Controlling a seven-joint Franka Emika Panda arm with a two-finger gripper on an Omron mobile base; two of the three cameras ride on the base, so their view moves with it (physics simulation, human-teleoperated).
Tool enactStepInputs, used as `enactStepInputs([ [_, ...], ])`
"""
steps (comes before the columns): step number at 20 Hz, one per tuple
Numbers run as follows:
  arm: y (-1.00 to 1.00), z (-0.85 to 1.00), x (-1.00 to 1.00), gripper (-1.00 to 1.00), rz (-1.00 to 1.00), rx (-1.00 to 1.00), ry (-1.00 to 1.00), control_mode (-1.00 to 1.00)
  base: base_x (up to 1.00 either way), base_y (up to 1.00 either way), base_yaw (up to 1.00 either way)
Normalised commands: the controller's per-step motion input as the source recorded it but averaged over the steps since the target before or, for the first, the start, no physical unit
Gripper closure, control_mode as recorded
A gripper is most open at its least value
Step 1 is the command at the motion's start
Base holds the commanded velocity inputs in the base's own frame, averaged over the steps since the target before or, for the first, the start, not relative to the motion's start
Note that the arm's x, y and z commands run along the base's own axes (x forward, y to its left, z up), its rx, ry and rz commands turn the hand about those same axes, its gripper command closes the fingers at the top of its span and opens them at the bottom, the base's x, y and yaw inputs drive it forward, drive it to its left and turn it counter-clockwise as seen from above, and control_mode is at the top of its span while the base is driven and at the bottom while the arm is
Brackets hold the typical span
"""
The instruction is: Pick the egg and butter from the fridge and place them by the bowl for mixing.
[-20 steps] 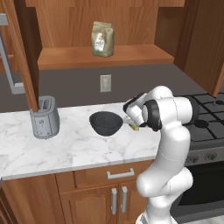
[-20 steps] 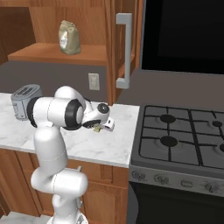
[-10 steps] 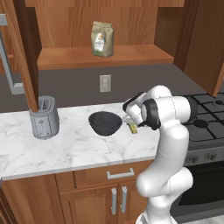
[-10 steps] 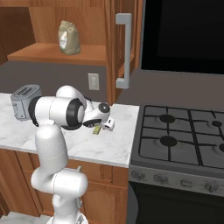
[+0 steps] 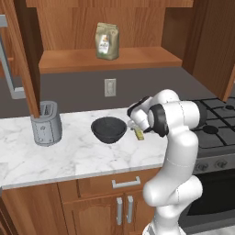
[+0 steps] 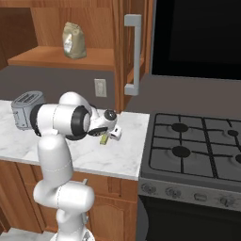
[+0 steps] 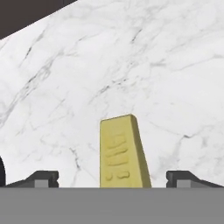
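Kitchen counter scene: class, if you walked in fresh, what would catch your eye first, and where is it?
The white arm bends low over the marble counter, its gripper open with the yellow butter lying on the marble between its fingertips. Just left of it in the left base view sits the dark bowl, with the grey toaster further left. A paper bag stands on the wooden shelf above.

White marble table (image 5: 69, 158): grey metal toaster (image 5: 46, 124) at left; round, nearly black shallow bowl (image 5: 109, 130) mid-table; small mustard-yellow butter stick (image 5: 138, 134) just right of bowl, lying on the marble. Pincer (image 5: 134, 125) low over the butter; jaw spread not discernible. Wooden shelf (image 5: 105, 59) above, holding tan paper bag (image 5: 107, 41). White wall outlet (image 5: 109, 87) behind bowl.
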Motion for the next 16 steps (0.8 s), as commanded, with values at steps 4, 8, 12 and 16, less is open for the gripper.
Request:
enactStepInputs([
  [4,0.16,0.05,-0.13,-1.0,-0.16,-0.07,0.0,-1.0,0.0,0.0,0.0],
  [8,0.11,0.11,-0.05,-1.0,-0.19,-0.11,-0.01,-1.0,0.0,0.0,0.0],
  [12,0.08,0.2,-0.07,-1.0,-0.19,-0.1,-0.05,-1.0,0.0,0.0,0.0],
  [16,0.08,0.36,-0.11,-1.0,-0.11,-0.02,-0.02,-1.0,0.0,0.0,0.0],
])
